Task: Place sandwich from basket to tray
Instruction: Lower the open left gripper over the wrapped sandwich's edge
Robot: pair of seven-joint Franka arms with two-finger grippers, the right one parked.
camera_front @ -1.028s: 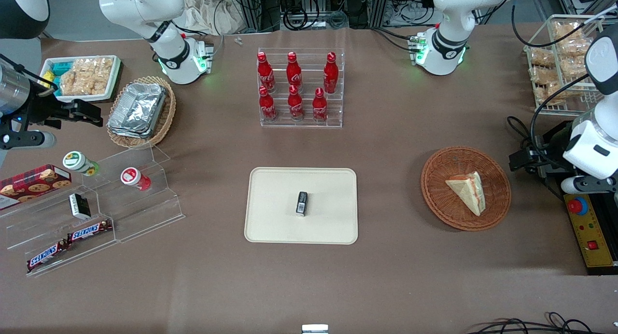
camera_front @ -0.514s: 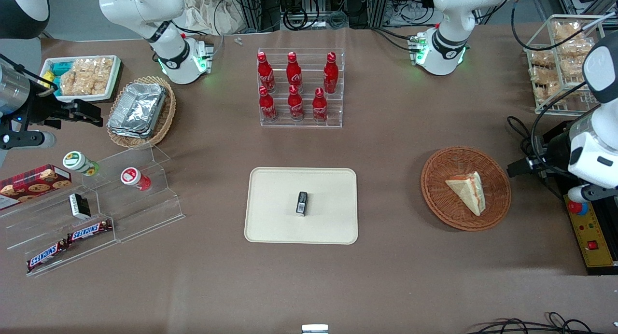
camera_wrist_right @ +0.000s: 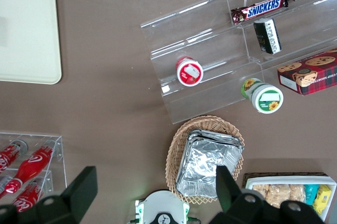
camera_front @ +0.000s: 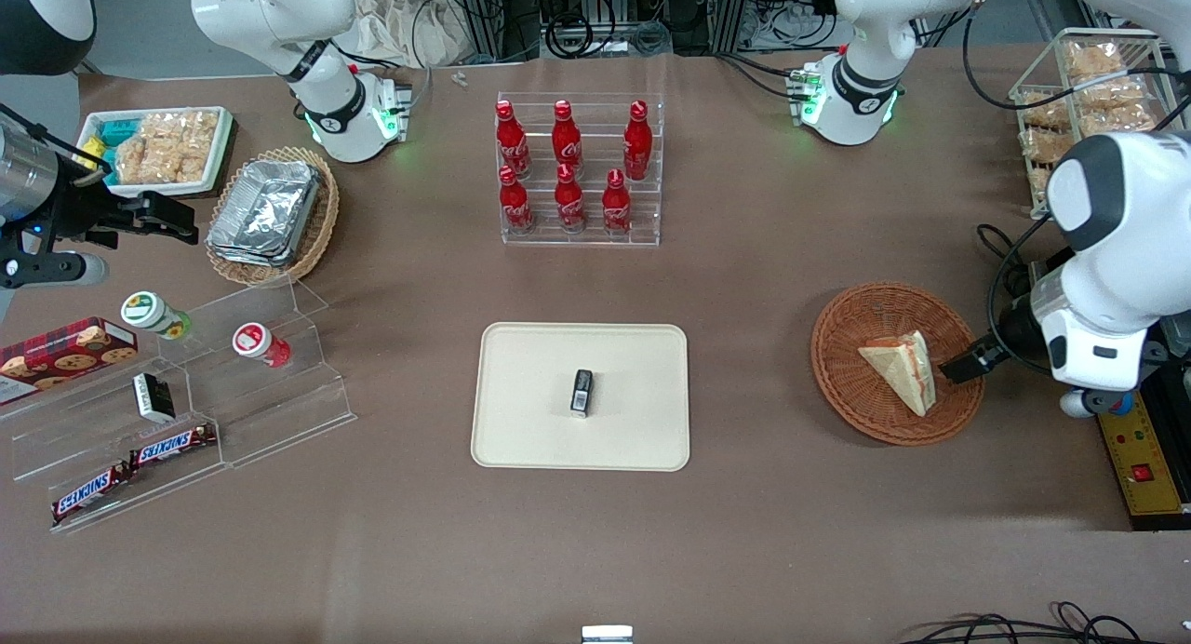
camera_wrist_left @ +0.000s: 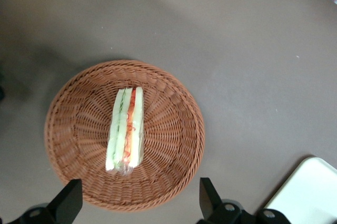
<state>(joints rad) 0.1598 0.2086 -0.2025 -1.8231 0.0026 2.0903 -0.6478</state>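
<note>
Claw (camera_wrist_left: pixel 139 203) hovers above the basket (camera_wrist_left: pixel 174 155) at its rim toward the working arm's end of the counter (camera_front: pixel 763 281), fingers (camera_wrist_left: pixel 68 200) spread wide apart, holding nothing. Sandwich (camera_wrist_left: pixel 125 130) lies on its side in the basket, filling edge up. Tray (camera_front: pixel 530 365) sits well apart from the basket, toward the parked arm's end, carrying a small dark packet (camera_front: pixel 582 391).

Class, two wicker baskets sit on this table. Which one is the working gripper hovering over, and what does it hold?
The reddish-brown round basket, holding the sandwich; the open gripper hangs above it. The lighter basket holds foil trays.
</note>
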